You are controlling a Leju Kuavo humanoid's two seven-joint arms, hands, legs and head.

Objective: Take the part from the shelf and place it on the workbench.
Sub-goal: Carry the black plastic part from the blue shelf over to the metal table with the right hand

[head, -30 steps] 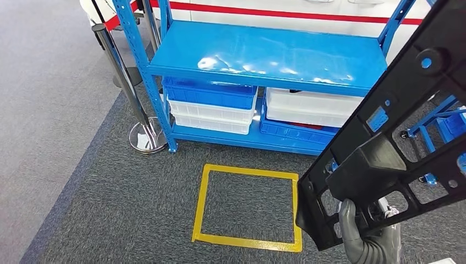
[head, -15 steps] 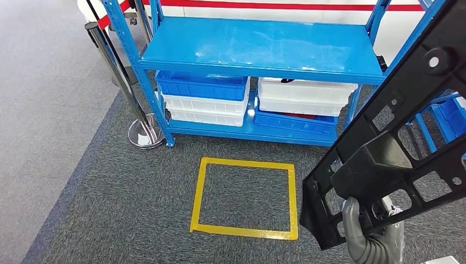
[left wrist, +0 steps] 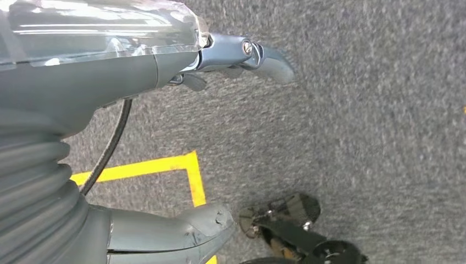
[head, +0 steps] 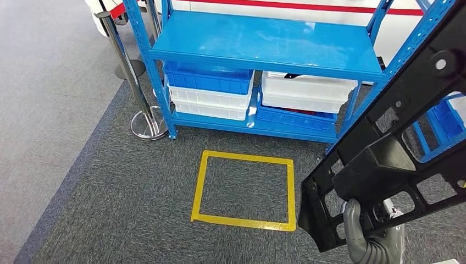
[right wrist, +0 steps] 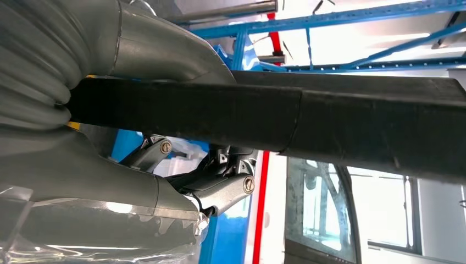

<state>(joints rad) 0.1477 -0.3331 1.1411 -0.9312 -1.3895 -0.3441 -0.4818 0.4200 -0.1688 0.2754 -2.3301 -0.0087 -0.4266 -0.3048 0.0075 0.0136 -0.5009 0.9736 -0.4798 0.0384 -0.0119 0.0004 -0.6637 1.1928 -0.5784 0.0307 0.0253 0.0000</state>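
Note:
A large black plastic frame part (head: 384, 154), ribbed and full of cut-outs, rises slanted at the right of the head view. My right hand (head: 369, 237) grips its lower end from beneath. In the right wrist view the part (right wrist: 329, 121) crosses as a dark bar, with my right hand (right wrist: 165, 187) clamped around it. My left hand (left wrist: 99, 71) hangs over grey carpet, its fingers (left wrist: 264, 55) and thumb (left wrist: 176, 234) apart with nothing between them. The blue shelf (head: 264, 41) stands ahead, its top board bare.
Blue and white bins (head: 211, 93) are stacked on the shelf's lower level. On the carpet in front lies a yellow tape square (head: 244, 190). A chrome stanchion (head: 145, 124) stands left of the shelf. A blue cart frame (head: 439, 124) is behind the part.
The whole view has shifted a little, so the camera moved. The part keeps its place in my right hand.

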